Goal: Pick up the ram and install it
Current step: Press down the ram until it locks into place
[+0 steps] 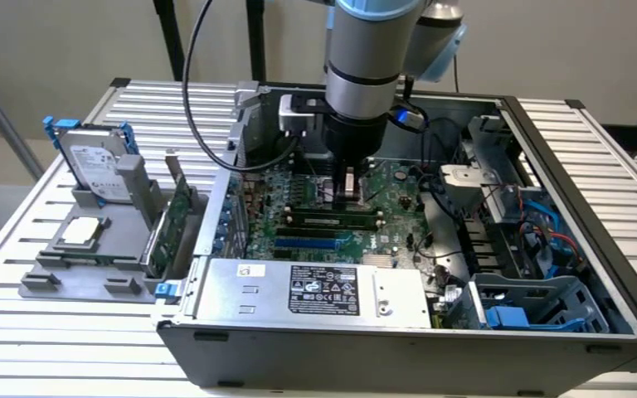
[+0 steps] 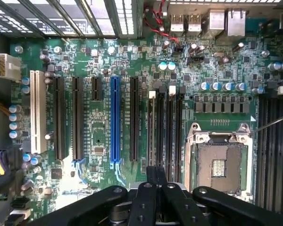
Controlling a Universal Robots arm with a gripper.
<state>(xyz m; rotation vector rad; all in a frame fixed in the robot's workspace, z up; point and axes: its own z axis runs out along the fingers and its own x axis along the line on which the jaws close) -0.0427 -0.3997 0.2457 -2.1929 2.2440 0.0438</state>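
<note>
1. From the exterior view:
   - Down inside the open computer case [image 1: 540, 207], just over the motherboard [image 1: 391, 178]: the gripper [image 1: 348, 192].
   - Directly below its tip, lying lengthwise in a black slot two rows up from the blue slot [image 1: 313, 243]: the ram [image 1: 330, 220]. Looks level and seated rather than carried.
   - Hard to tell whether touching the stick's top edge or just clear of it.
   - Off to the exterior view's left, outside the case: a hard drive [image 1: 97, 166] with blue rails and a green expansion card [image 1: 175, 220], both upright in a grey holder and well apart from the work.

2. From the wrist view:
   - Jaws drawn together, tips meeting over the group of black slots with white latches [image 2: 152, 94], between the blue slot [image 2: 114, 122] and the bare CPU socket [image 2: 219, 160].
   - Nothing visibly pinched between them.
   - No telling the stick from its slot here.

3. On handling, as a judgement:
   - Light, thin and stiff, yet fragile.
   - Best held by the long bare edges near mid-length, off the chips and contacts.
   - Likely to bind or tilt under uneven pressure.
</note>
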